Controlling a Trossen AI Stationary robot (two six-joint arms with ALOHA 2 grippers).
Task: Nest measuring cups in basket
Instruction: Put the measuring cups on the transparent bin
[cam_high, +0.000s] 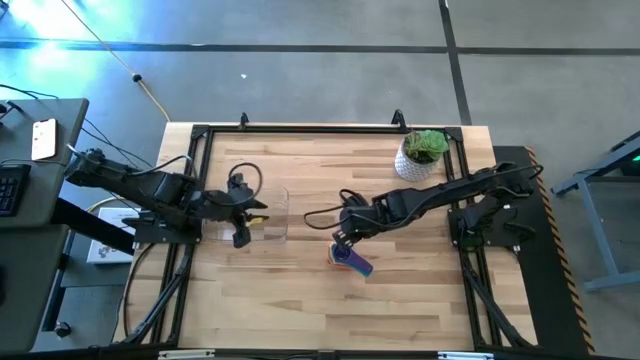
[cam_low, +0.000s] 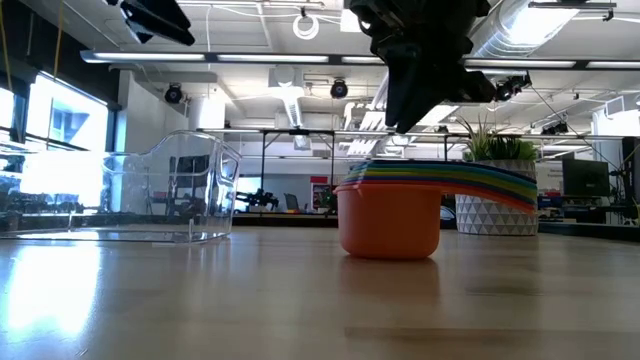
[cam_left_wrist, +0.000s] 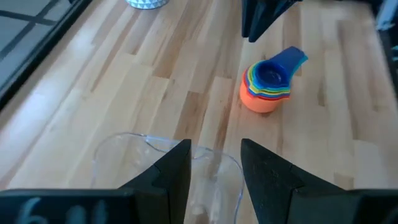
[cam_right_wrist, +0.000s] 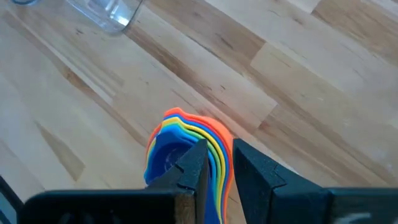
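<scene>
— Looking for the cups (cam_high: 350, 258). Anywhere in the basket (cam_high: 268, 215)?

— No. Out on the bare table (cam_high: 300, 300), well apart from the basket. Nested into one stack, upright, orange outermost at the bottom and blue innermost on top, with the handles fanned out to one side.

— And over by the right gripper (cam_high: 343, 240)?

— Hanging just above that stack, over the handle side. Fingers (cam_right_wrist: 193, 165) drawn close together with only a narrow gap between them. Pinching nothing; seen level from the low view, a sliver of air between the tips and the handles.

— Same question for the left gripper (cam_high: 243, 215).

— Poised over the basket, above its rim and not touching it. Fingers (cam_left_wrist: 177, 168) partly open, holding nothing.

— About the basket itself?

— Clear plastic, low walls, flat on the table toward the left side. Nothing lies inside.

— Anything else worth noting?

— Only a white plant pot (cam_high: 418, 160) near the far right corner, well away from the cups.
</scene>
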